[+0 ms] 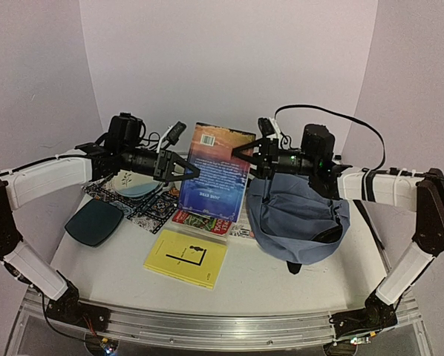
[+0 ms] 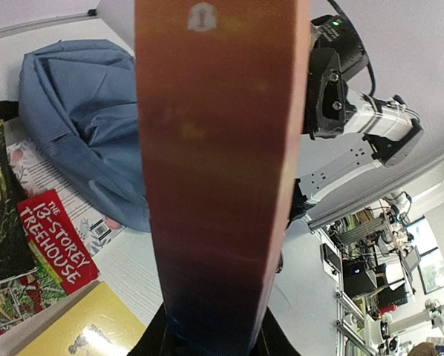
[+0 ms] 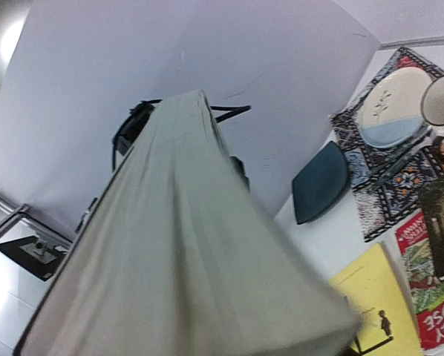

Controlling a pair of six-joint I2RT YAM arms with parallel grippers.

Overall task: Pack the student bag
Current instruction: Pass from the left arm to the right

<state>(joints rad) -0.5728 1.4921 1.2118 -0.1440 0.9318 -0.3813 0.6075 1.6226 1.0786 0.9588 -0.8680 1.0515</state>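
Trouble could come from a weak hold: the left end effector (image 1: 186, 170) pinches the tall book (image 1: 214, 174), I cannot tell if the right end effector (image 1: 238, 152) grips, and the book may fall. One tray (image 1: 94, 222), one plate (image 1: 136, 185), at least three flat books (image 1: 186, 257), and one student bag (image 1: 296, 219) on the desk's (image 1: 281, 285) right side.

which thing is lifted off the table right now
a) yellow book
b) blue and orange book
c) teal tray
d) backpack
b, the blue and orange book is up in the air, gripped by the left end effector; the others lie on the table.
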